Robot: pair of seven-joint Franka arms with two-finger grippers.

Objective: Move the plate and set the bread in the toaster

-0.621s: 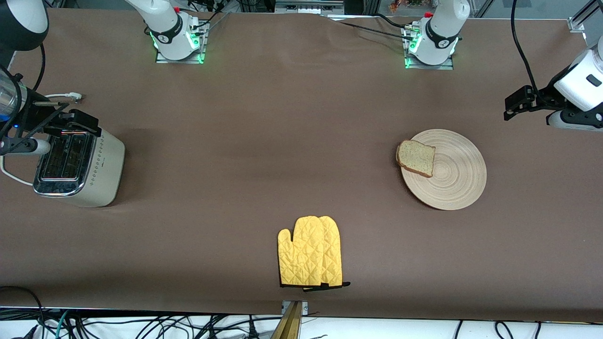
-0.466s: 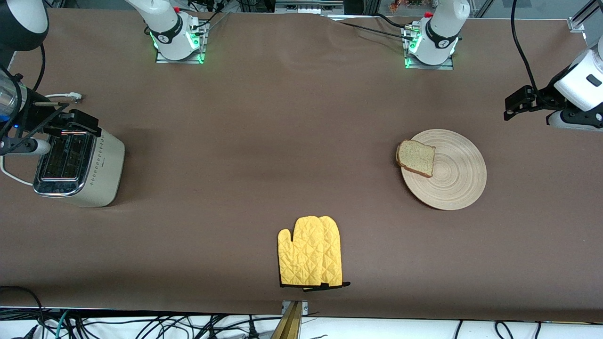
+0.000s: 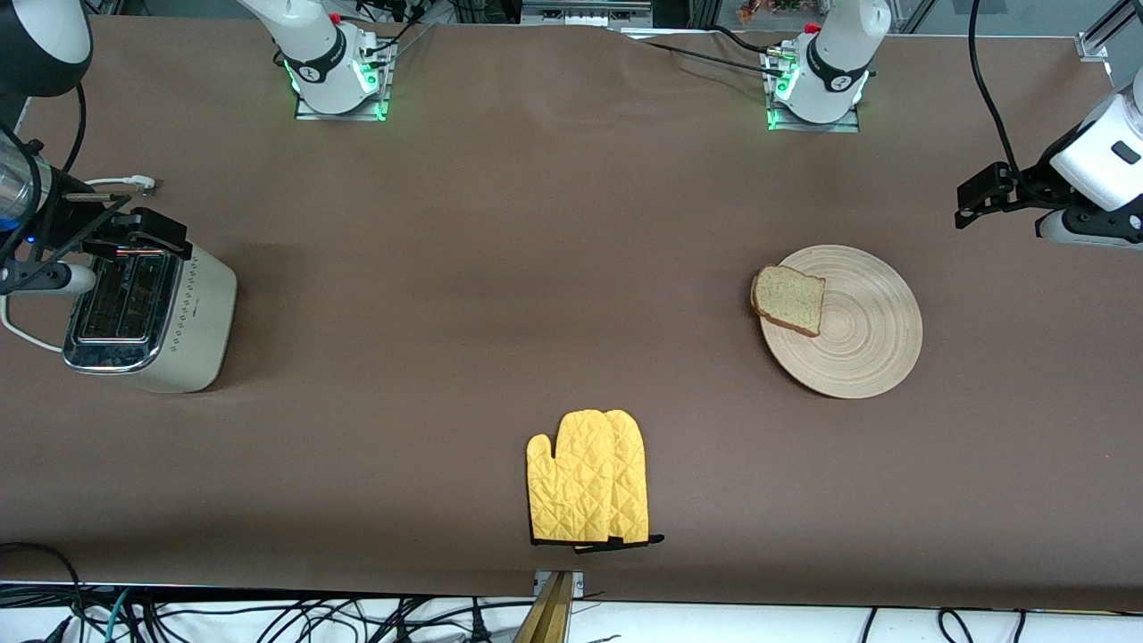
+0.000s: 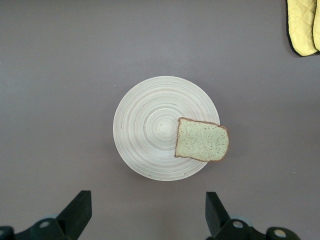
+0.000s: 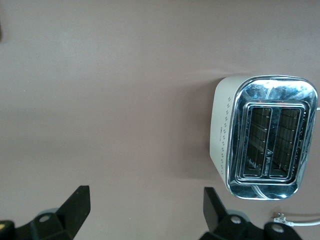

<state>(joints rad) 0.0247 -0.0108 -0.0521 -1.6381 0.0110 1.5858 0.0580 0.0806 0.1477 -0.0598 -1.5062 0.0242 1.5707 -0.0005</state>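
One slice of bread [image 3: 788, 300] is lying at the right of the frame, overhanging the plate [image 3: 857, 344] rim; it is looking light, soft and crumbly (best pinched by its crust edges). The left gripper [image 4: 145, 212] and right gripper [image 5: 142, 210] are both hanging spread and empty. The toaster [image 3: 147, 317], at left, is showing no readable writing.
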